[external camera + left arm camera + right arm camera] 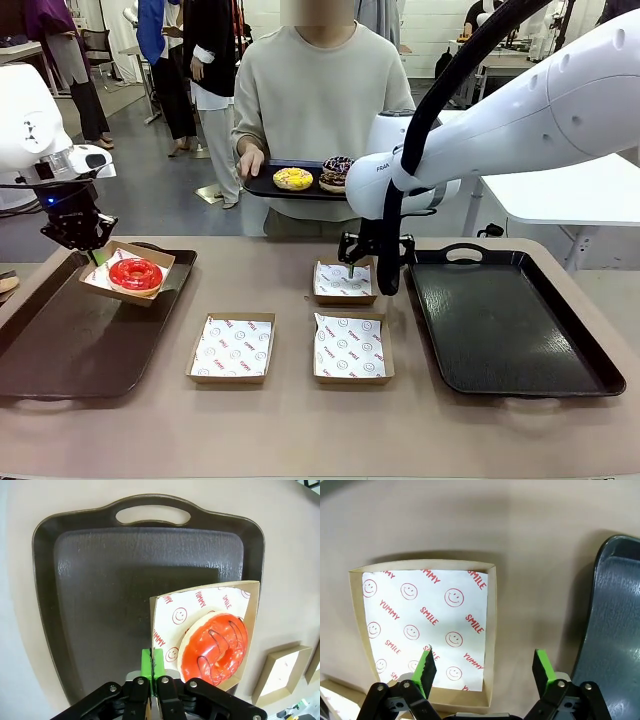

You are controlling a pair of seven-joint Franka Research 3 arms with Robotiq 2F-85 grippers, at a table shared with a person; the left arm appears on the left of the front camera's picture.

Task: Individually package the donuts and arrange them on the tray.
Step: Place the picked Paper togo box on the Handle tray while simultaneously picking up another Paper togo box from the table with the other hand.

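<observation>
A glossy red donut (135,273) lies in a paper-lined cardboard box (160,262) at the far end of the left dark tray (60,350). My left gripper (97,256) is shut on that box's left edge. In the left wrist view the green pads (147,661) pinch the box rim (252,592) beside the red donut (215,647), over the tray (110,590). My right gripper (372,270) hangs open above the far middle box (343,282); its fingers (427,667) straddle that empty box's (425,625) right wall. Across the table, a person holds a black tray (265,186) with a yellow donut (293,178) and two dark donuts (336,172).
Two empty lined boxes (232,348) (349,348) sit near the table's front middle. An empty dark tray (510,320) lies at the right, and its edge (615,630) shows close beside my right gripper. Other people stand far behind.
</observation>
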